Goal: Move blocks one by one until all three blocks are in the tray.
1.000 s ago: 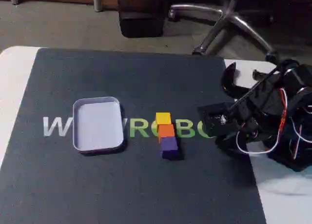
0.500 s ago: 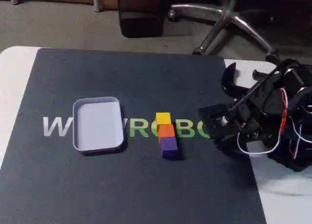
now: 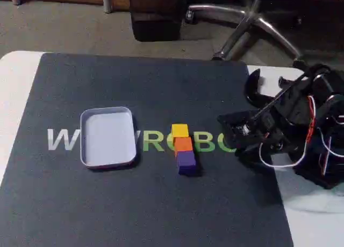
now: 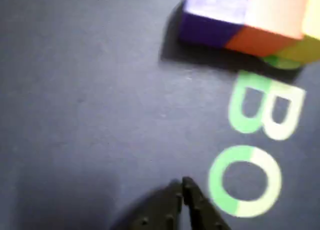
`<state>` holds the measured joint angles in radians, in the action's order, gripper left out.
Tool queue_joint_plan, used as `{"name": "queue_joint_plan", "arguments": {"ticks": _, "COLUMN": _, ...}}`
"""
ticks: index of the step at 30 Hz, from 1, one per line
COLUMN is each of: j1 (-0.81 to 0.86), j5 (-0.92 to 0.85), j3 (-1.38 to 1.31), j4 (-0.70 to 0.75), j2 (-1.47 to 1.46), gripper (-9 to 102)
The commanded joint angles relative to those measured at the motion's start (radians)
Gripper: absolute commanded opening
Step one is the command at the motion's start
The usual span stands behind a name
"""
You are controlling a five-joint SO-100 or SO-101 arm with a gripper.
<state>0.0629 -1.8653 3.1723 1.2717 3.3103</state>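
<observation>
Purple block (image 4: 212,17) beyond closed tool (image 4: 181,186), touching orange block (image 4: 270,22).

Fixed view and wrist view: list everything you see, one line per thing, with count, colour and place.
Yellow block: one, yellow, far end of the row of three touching blocks on the mat.
Orange block: one, orange, middle of the row.
Purple block: one, purple, near end of the row.
Tray: one, pale lavender-white, left of the blocks on the mat, nothing in it.
Mat: one, dark with white and green letters, covering most of the table.
Table: one, white, showing at the mat's left and right.
Office chair base: one, silver, on the floor behind.
Arm: one, black with red and white wires, right of the mat.
Gripper: one, black, fingertips together, low over the mat near the green letters.
</observation>
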Motion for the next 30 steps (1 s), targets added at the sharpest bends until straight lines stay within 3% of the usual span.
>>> {"name": "queue_joint_plan", "arguments": {"ticks": 1, "j1": 0.051, "j5": -0.018, "j3": -0.002, "j4": -0.017, "j2": -0.002, "gripper": -8}}
{"name": "queue_joint_plan", "arguments": {"ticks": 10, "j1": 0.098, "j5": -0.011, "j3": -0.098, "j4": -0.054, "j2": -0.002, "gripper": -8}}
{"name": "queue_joint_plan", "arguments": {"ticks": 16, "j1": 0.098, "j5": -0.012, "j3": -0.420, "j4": 0.156, "j2": -0.034, "gripper": -8}}
{"name": "queue_joint_plan", "arguments": {"ticks": 22, "j1": 0.029, "j5": 0.055, "j3": -0.828, "j4": 0.347, "j2": -0.370, "gripper": -8}}
{"name": "queue_joint_plan", "arguments": {"ticks": 30, "j1": -0.051, "j5": 0.265, "j3": -1.250, "j4": 0.347, "j2": -0.881, "gripper": -8}}
